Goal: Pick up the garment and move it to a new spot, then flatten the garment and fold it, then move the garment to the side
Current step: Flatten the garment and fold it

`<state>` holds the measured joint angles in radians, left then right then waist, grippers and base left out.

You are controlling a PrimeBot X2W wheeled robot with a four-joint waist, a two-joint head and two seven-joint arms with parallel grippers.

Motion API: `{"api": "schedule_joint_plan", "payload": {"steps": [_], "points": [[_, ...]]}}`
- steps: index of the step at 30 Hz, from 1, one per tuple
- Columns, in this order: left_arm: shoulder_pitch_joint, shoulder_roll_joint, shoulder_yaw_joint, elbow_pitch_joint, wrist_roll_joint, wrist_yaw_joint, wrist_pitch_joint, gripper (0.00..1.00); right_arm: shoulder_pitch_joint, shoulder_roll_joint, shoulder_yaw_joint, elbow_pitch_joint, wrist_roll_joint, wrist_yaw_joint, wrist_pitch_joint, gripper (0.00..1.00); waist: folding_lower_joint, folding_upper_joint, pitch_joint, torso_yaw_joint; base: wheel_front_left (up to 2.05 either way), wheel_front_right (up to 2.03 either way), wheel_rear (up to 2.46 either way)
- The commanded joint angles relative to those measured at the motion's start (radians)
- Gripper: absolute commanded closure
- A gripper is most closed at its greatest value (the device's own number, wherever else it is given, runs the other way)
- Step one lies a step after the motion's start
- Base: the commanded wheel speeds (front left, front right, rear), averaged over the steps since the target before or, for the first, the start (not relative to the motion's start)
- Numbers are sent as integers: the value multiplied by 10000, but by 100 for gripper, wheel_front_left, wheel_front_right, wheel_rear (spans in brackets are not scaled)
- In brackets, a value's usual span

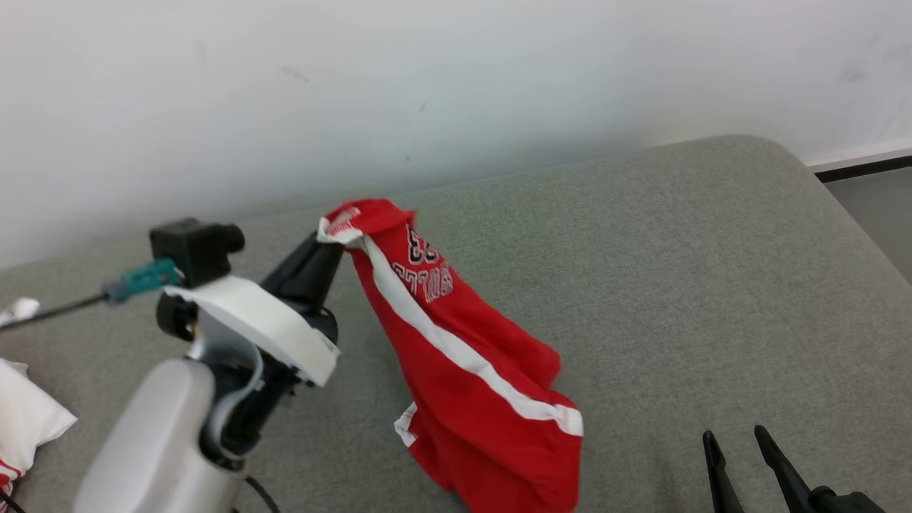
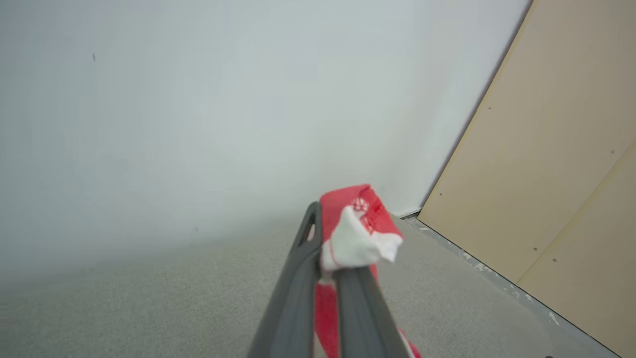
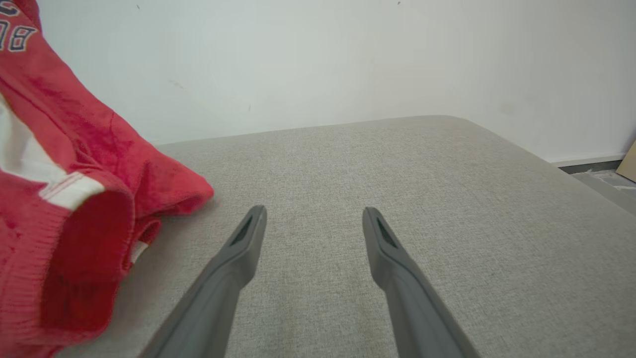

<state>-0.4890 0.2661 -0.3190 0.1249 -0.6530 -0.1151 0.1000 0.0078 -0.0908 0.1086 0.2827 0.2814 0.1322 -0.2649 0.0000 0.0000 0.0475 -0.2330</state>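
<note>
Left wrist view: your left tool is pinched shut on the red garment by its white-trimmed edge.
Your right tool stands wide open, empty, the garment to its left.

The garment hangs from the left gripper over the cushion, left of the right gripper.

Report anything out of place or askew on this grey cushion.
The red garment hangs bunched and twisted from the left gripper, pinched by one white-trimmed edge, nowhere near flat. Nothing looks spilled or damaged.
</note>
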Motion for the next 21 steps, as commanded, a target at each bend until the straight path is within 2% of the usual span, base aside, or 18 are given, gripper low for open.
{"api": "schedule_joint_plan", "payload": {"steps": [1, 7, 13, 16, 21], "points": [[-270, 275, 162, -414, -310, 84, 495, 100, 97, -48, 6, 29, -39, -29, 11, 0, 0, 0, -87, 0, 0, 0, 0], [-1018, 935, 576, -1449, -913, 245, 1924, 100, 105, -16, 85, 64, -9, -29, 11, 0, 0, 0, -202, 21, 0, 0, 0], [-1601, 1030, 665, -2049, -1661, 269, 2964, 100, -1, 10, 171, 113, 31, -29, 11, 0, 0, 0, -286, 19, 0, 0, 0], [-1851, 977, 666, -2427, -2214, 281, 3541, 100, -38, -18, 205, 147, 44, -29, 11, 0, 0, 0, -330, -4, 0, 0, 0], [-2043, 730, 348, -2807, -2484, 393, 4072, 100, -93, -68, 225, 153, 51, -29, 11, 0, 0, 0, -324, -32, 0, 0, 0]]}}
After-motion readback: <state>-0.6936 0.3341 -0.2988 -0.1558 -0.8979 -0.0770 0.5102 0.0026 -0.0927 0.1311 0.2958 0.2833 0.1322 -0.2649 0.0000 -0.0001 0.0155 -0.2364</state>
